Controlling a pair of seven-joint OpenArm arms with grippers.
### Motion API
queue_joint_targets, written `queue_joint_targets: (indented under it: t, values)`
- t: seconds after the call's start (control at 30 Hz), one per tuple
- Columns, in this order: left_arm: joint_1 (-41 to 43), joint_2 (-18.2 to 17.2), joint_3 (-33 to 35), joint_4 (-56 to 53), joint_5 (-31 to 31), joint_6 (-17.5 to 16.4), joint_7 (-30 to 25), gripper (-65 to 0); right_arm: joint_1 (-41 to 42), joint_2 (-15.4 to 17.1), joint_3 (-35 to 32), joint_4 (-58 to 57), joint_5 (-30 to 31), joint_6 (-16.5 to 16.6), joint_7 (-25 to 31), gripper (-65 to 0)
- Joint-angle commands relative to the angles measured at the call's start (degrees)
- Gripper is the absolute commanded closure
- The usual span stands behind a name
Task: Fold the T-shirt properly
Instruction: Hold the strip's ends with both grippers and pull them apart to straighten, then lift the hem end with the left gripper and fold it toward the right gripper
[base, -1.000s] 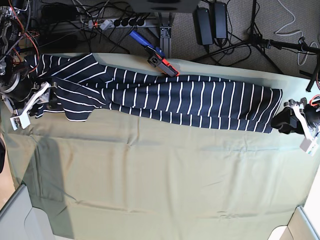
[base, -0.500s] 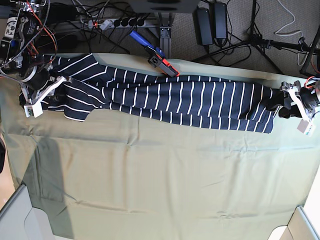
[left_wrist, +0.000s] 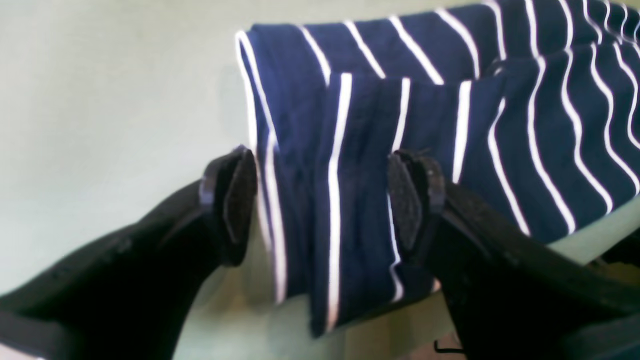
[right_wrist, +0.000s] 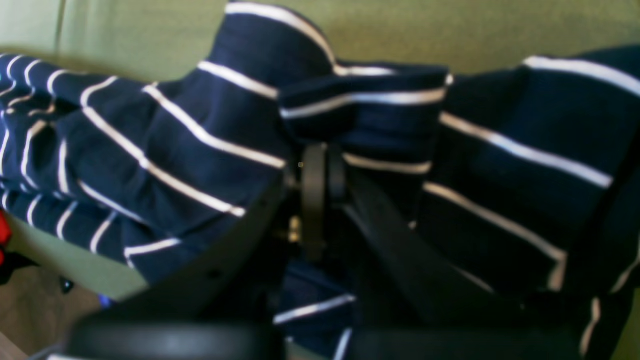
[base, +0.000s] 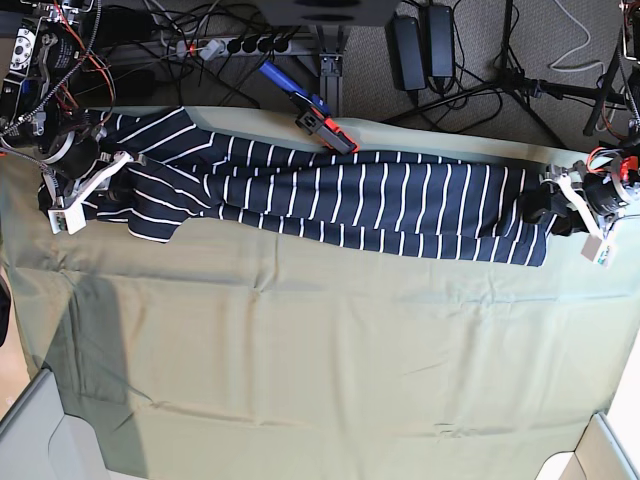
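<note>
Olive table cloth bears the T-shirt.

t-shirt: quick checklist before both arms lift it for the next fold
1. Right gripper shut on the T-shirt: ok, cloth is bunched round its closed fingers.
2. Left gripper gripping the other end: not ok, fingers stand open astride the hem.
3. Shirt stretched long across the table cloth: ok.
4. Blue and orange tool off the shirt: ok, it lies at the far edge.
</note>
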Motion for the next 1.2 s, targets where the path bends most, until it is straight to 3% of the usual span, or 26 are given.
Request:
queue_joint_targets:
  t: [0.0, 0.07, 0.2, 0.4, 0.5, 0.6, 0.8, 0.97, 1.17]
  values:
    - [-0.59, -1.03, -0.59, 0.70, -0.55, 0.66, -1.05, -43.9, 0.42, 0.96, 0.50, 0.76, 0.68, 3.28, 0.85, 0.0]
    - [-0.61, -0.72, -0.59, 0.70, 0.83, 0.94, -1.42, -43.9, 0.42, 0.96, 0.50, 0.79, 0.66, 3.28, 0.33, 0.0]
    - [-0.61, -0.55, -0.61, 0.70, 6.25, 6.38, -3.37, -43.9, 0.44, 0.96, 0.50, 0.79, 0.70, 3.28, 0.20, 0.0]
    - [-0.57, -0.52, -0.59, 0.70, 5.95, 6.71, -2.64, -43.9, 0.44, 0.94, 0.50, 0.79, 1.31, 3.28, 0.24, 0.0]
    - [-0.59, -0.22, -0.59, 0.70, 2.16, 6.32, -0.90, -43.9, 0.44, 0.94, 0.50, 0.79, 1.29, 3.28, 0.24, 0.0]
    - [-0.57, 0.96, -0.42, 0.72, -0.42, 2.91, 1.20, -43.9, 0.44, 0.94, 0.50, 0.76, 1.29, 3.28, 0.26, 0.0]
    - [-0.61, 2.56, 0.81, 0.72, -1.92, 2.34, 1.14, -43.9, 0.44, 0.94, 0.50, 0.76, 1.31, 3.28, 0.26, 0.0]
    - [-0.59, 3.48, 1.25, 0.72, -5.03, -0.74, 1.95, -43.8, 0.42, 0.94, 0.50, 0.79, 1.29, 3.28, 0.24, 0.0]
    - [-0.59, 3.43, 6.38, 0.72, -1.79, -0.72, -1.07, -43.6, 0.44, 0.94, 0.50, 0.79, 1.29, 3.28, 0.22, 0.0]
